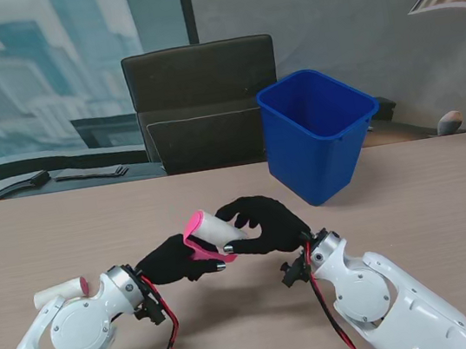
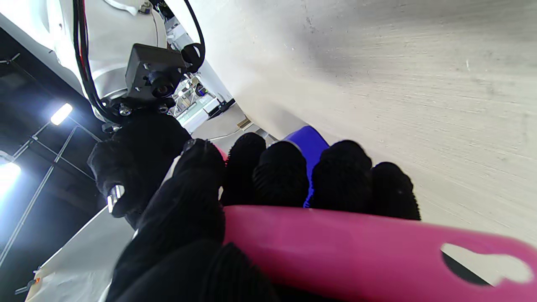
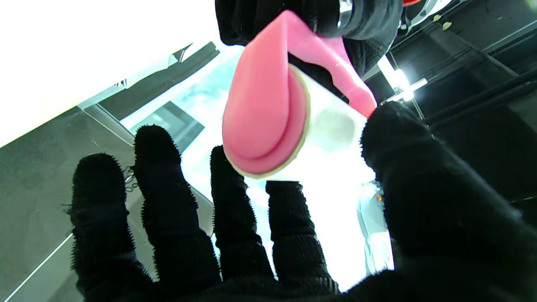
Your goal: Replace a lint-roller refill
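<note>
The lint roller has a pink handle (image 1: 198,243) and a white refill roll (image 1: 217,227); it hangs above the table's middle, between both black-gloved hands. My left hand (image 1: 171,261) is shut around the pink handle (image 2: 356,251), with its fingers (image 2: 277,172) curled over it. My right hand (image 1: 263,225) closes on the roll's right end. In the right wrist view, the pink end cap (image 3: 264,121) and the white roll (image 3: 331,126) sit between the thumb (image 3: 419,188) and the spread fingers (image 3: 168,209). The thumb touches the roll.
A blue bin (image 1: 319,131) stands upright on the table, farther from me and to the right of the hands; it also shows behind my left fingers as the bin (image 2: 308,142). A dark chair (image 1: 204,100) stands behind the table's far edge.
</note>
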